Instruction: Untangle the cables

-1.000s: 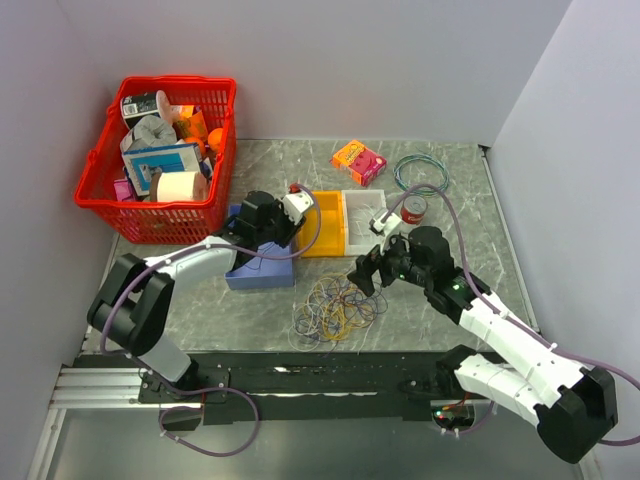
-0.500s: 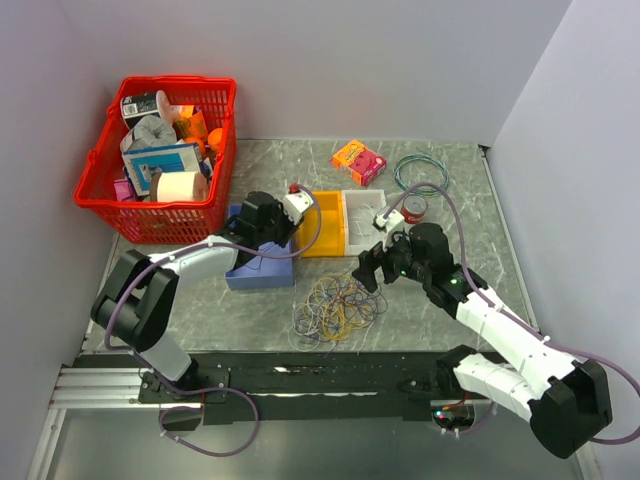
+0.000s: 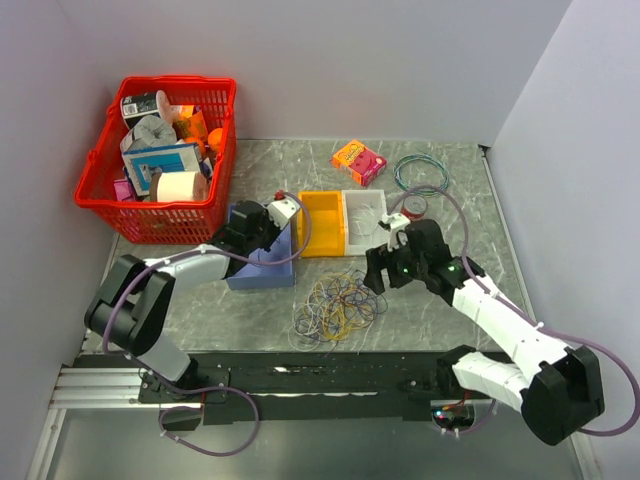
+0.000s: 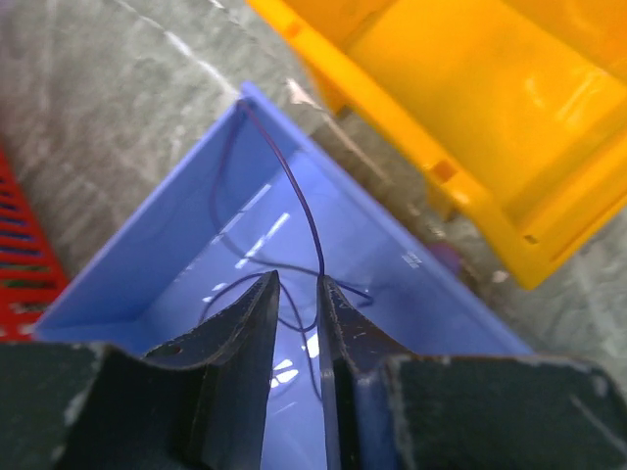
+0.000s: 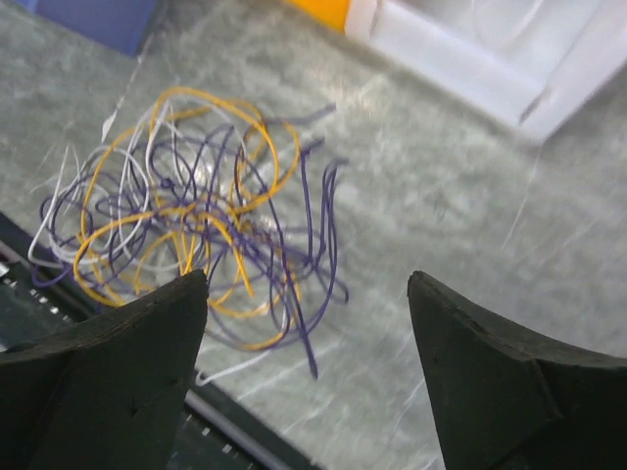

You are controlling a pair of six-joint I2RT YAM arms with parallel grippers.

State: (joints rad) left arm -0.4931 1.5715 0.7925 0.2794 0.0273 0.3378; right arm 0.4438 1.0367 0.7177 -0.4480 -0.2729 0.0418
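— Purple wire [image 4: 294, 196] threads the narrow gap of the left gripper [image 4: 296, 284] over the blue bin [image 4: 147, 245]. The jaws stand slightly apart and are not pinching it.
— And the cables [image 5: 196, 225]?
— Tangled at six o'clock of the yellow bin [image 3: 322, 222]. The right gripper [image 5: 306, 279] hangs at their two o'clock, jaws spread wide.
— Risk?
— A deep grab could catch several loops together and tighten the knot.
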